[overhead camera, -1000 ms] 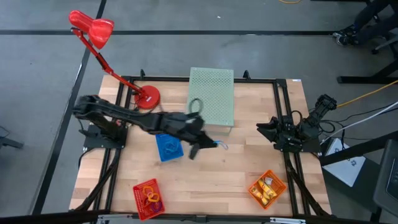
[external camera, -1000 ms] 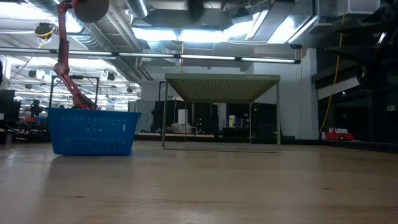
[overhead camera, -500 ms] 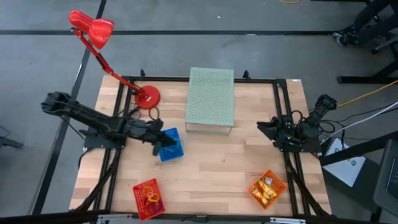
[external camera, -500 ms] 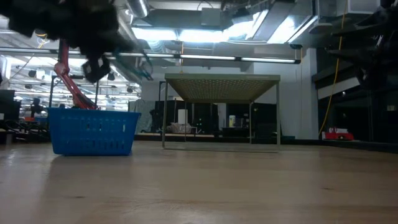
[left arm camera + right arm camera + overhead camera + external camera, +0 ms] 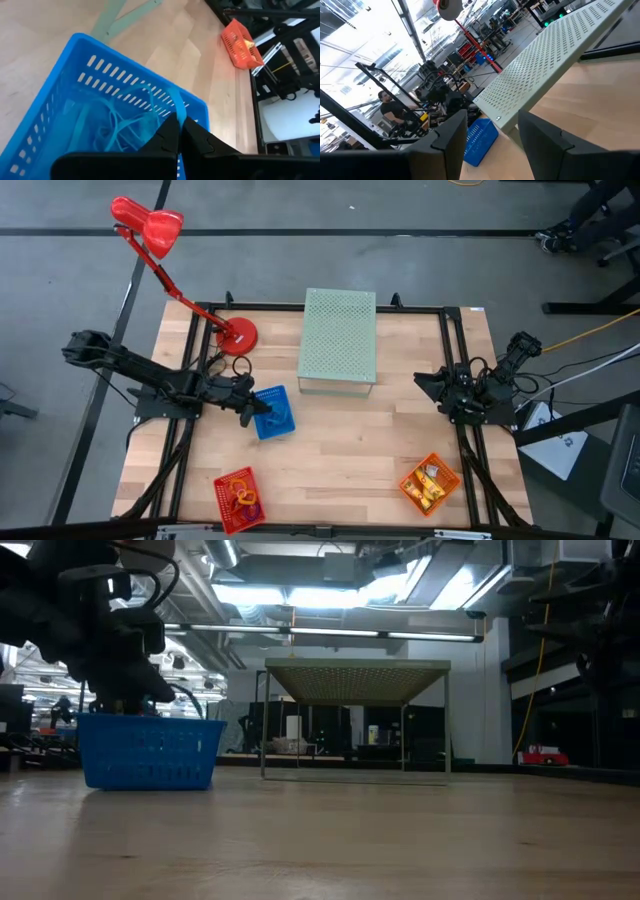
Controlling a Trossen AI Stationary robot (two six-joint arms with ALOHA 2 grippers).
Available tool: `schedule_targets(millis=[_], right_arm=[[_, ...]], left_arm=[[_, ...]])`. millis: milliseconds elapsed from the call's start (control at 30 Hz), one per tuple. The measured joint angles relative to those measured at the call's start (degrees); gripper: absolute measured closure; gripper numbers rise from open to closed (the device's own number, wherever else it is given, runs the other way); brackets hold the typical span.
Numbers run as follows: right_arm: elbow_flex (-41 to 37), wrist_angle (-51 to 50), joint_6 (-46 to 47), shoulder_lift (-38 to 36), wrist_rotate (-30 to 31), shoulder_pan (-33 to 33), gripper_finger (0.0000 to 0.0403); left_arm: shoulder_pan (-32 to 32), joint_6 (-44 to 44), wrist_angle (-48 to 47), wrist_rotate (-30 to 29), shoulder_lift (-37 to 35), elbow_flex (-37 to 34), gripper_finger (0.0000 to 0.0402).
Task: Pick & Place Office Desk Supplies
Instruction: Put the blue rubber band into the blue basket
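Near surface's left-centre, blue basket [image 5: 272, 413] holds tangle of pale blue loops [image 5: 117, 127]. Red basket [image 5: 238, 499] at front left holds red, orange, purple loops [image 5: 243, 498]; orange basket [image 5: 430, 483] at front right holds yellow oblong pieces [image 5: 432, 480]. Green perforated box [image 5: 338, 340] at back centre, red lamp [image 5: 160, 240] at back left. Wooden surface [image 5: 340, 460]; workshop room with ceiling lights behind. Left hand [image 5: 181, 131] over blue basket, fingers pinched shut on blue loop [image 5: 176, 102]. Right hand [image 5: 492, 137] parked at right edge, fingers apart, holding nothing.
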Motion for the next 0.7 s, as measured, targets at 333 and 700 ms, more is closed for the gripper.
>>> schedule_targets(millis=[333, 700], right_arm=[[0.00, 0.01, 2.04, 0.00, -0.07, -0.01, 0.0225], [0.00, 0.01, 2.80, 0.00, 0.28, -0.02, 0.0225]], left_arm=[[0.00, -5.25, 0.91, -2.16, 0.00, 0.01, 0.0386], [0.28, -13.16, 0.68, -1.95, 0.04, 0.03, 0.0376]])
